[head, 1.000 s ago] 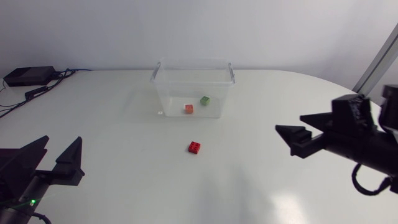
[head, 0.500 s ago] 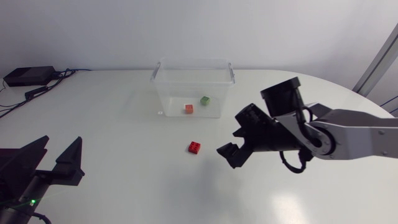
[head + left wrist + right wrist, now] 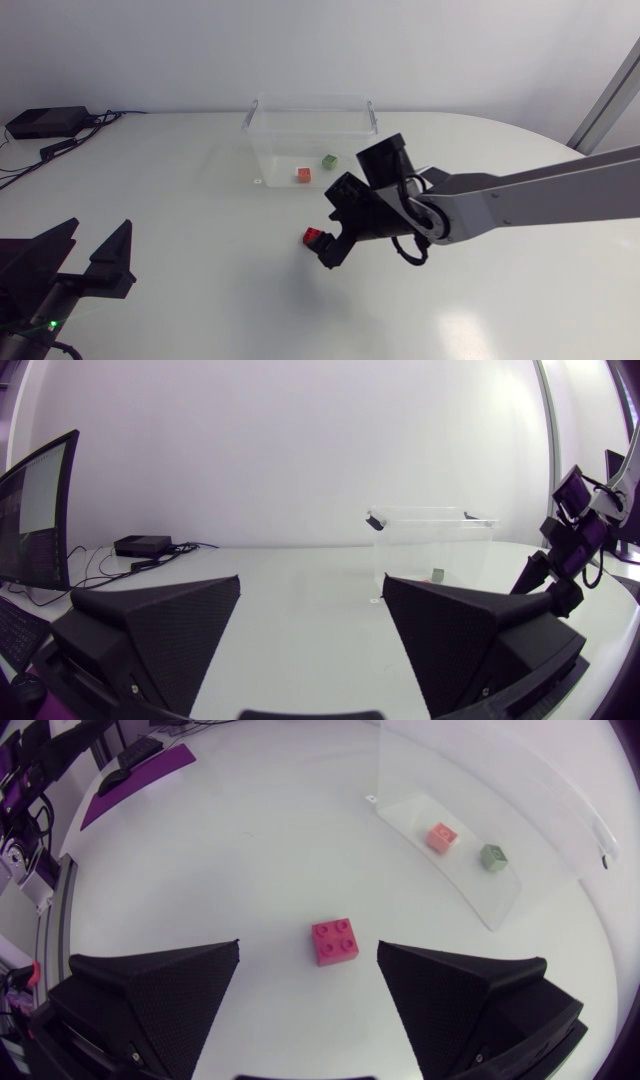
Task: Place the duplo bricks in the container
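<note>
A red duplo brick [image 3: 311, 237] lies on the white table in front of the clear plastic container [image 3: 262, 140]. Inside the container sit an orange brick [image 3: 304, 174] and a green brick [image 3: 329, 160]. My right gripper [image 3: 336, 223] hovers open just above the red brick, one finger on either side and neither touching it. In the right wrist view the red brick [image 3: 335, 941] sits between the spread fingers of the right gripper [image 3: 308, 950], with the container [image 3: 520, 890], orange brick [image 3: 442, 836] and green brick [image 3: 492, 857] beyond. My left gripper [image 3: 85, 262] stands open at the near left, holding nothing.
A black box [image 3: 45, 122] with cables sits at the table's far left corner. A small white tag [image 3: 257, 182] lies by the container's front left corner. From the left wrist view the container [image 3: 430, 535] and my right arm [image 3: 560, 555] show across the table.
My right arm has swung in from the right edge to the table's middle, bringing its open gripper down over the red brick. The left arm has stayed still.
</note>
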